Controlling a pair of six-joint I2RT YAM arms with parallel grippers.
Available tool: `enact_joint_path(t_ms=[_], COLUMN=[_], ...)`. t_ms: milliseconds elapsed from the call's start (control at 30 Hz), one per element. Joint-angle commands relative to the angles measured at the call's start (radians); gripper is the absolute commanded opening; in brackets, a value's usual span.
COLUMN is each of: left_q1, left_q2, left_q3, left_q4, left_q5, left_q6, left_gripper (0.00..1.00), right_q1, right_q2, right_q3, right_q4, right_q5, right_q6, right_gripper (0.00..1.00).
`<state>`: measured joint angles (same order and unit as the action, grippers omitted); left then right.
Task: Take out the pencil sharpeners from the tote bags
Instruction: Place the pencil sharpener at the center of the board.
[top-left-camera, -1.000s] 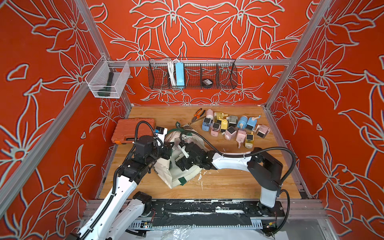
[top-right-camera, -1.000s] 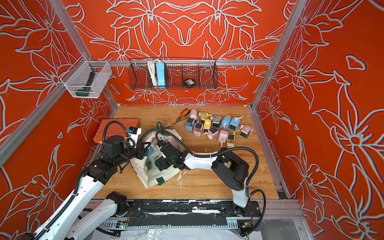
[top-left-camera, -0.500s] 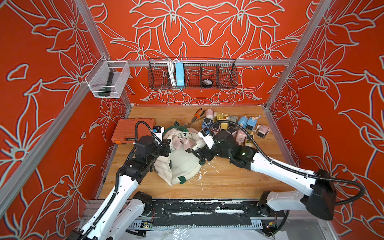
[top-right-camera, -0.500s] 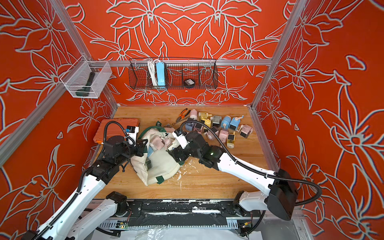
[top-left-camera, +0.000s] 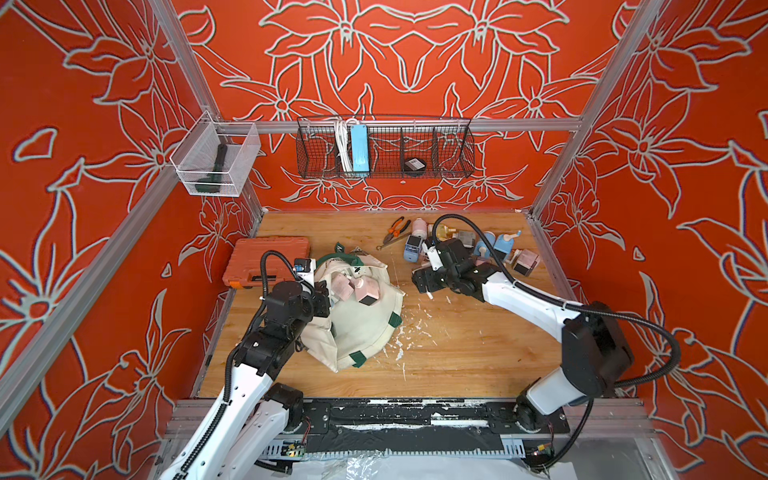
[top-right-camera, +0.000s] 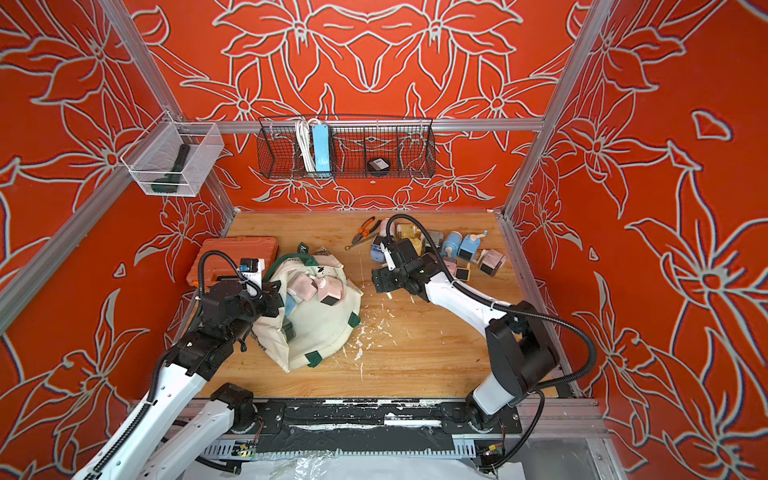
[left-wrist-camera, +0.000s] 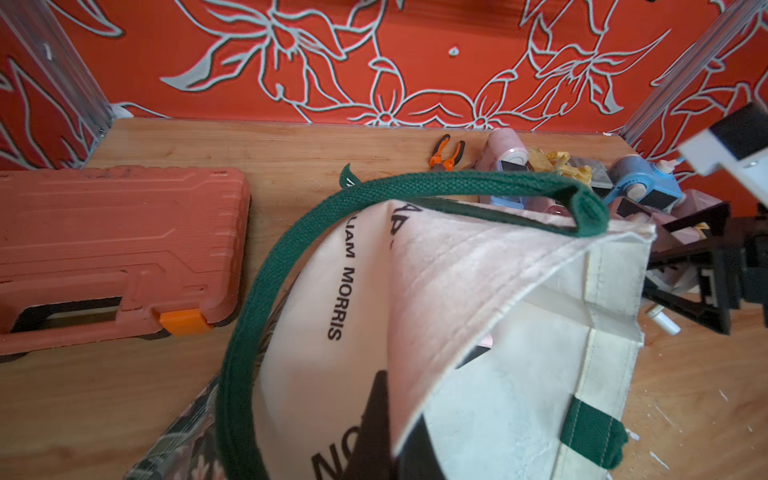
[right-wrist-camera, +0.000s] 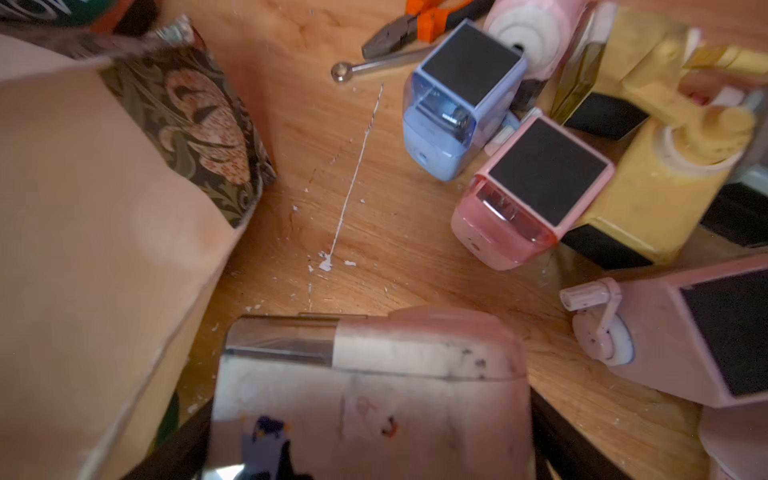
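Beside sharpener pile: right pincer, just out of bag, clamps pink sharpener; left pincer pinches bag rim; more sharpeners inside.

On my rig: left arm and right arm, white link shells with black joint housings; a black corrugated conduit loops off each. Left gripper and right gripper have black angular frames. Small holes dot the left forearm shell.
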<state>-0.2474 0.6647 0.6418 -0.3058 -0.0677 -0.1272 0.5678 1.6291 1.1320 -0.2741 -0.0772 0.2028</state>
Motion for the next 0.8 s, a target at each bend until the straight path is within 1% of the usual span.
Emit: enact_joint_path(t_ms=[0, 200, 333, 433, 567, 767], left_q1=[0.011, 0.011, 0.011, 0.011, 0.011, 0.011], left_q2=[-0.027, -0.08, -0.094, -0.088, -0.086, -0.078], left_q3=[0.016, -0.018, -0.04, -0.042, -0.047, -0.054], left_q4=[-0.013, 0.009, 0.033, 0.04, 0.047, 0.062], left_q5=[-0.08, -0.071, -0.047, -0.047, -0.041, -0.03], left_q6=[0.007, 0.009, 0.014, 0.018, 0.024, 0.031], left_gripper=[0.0, 0.0, 0.0, 0.0, 0.0, 0.0], right_q1=[0.003, 0.006, 0.005, 0.005, 0.005, 0.005], right_q2=[0.096, 0.215, 0.311, 0.346, 0.423, 0.512], right_q3=[0.101, 0.147, 0.237, 0.248, 0.339, 0.438], right_q4=[-0.028, 0.034, -0.018, 0.024, -0.049, -0.078], right_q5=[-0.077, -0.075, -0.117, -0.145, -0.15, -0.166], right_q6=[-0.069, -0.164, -0.236, -0.283, -0.337, -0.385], right_gripper=[0.65, 0.67, 0.68, 0.69, 0.7, 0.72])
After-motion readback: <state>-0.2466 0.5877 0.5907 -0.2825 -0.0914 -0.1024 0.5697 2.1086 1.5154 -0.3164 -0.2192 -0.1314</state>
